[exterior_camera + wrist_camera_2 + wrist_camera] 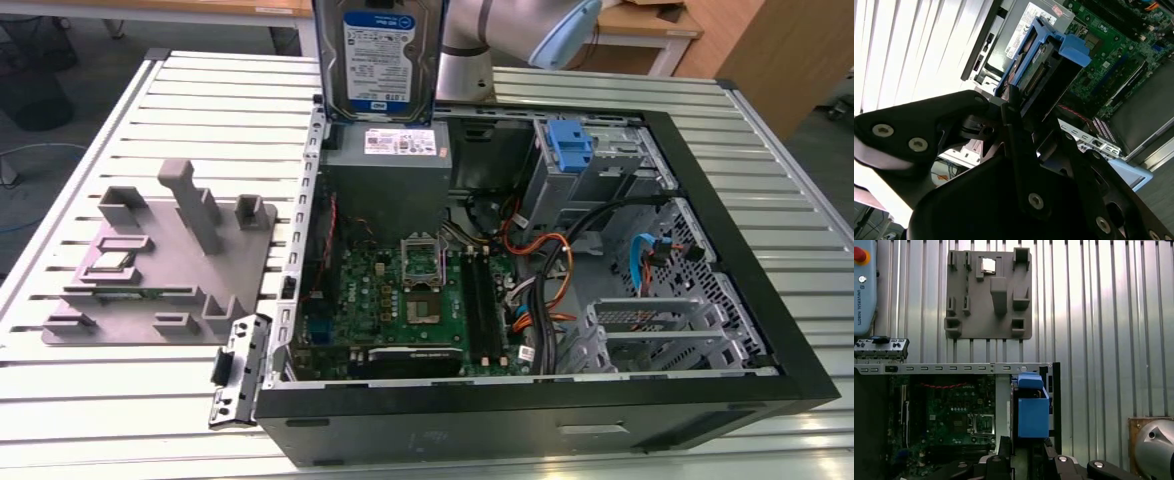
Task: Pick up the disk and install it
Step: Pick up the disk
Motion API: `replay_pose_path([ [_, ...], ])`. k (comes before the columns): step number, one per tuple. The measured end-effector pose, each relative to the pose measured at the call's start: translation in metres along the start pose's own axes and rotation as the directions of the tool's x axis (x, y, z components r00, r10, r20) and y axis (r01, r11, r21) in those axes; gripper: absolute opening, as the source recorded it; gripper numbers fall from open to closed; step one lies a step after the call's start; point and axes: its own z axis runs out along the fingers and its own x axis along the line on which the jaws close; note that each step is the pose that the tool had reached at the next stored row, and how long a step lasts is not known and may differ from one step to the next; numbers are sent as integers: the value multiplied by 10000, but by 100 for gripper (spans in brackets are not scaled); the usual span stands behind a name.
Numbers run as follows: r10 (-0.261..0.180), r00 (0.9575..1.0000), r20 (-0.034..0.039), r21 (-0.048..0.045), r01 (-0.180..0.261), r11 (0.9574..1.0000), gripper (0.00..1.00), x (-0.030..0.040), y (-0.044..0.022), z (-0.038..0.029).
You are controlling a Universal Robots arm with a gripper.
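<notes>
On the exterior view's left, a grey moulded holder [154, 265] lies on the slatted table [120, 410], apart from the open computer case [747, 300]. Further right, the disk [380, 60] hangs upright above the power supply [394, 165] at the case's far corner. In the second wrist view, the gripper [1034, 117] is clenched on it, one finger on each side. The disk looks stiff, fairly heavy and easily harmed by knocks. Its solid sides seem the safest hold, away from the connector. Rightmost, a blue latch [570, 145] stands at the drive bay.
</notes>
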Motion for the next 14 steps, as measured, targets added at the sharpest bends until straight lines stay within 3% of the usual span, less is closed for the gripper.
replay_pose_path([
  [14, 1, 10000, 1, 1, -1, 10000, 35, 192, -12, -7],
])
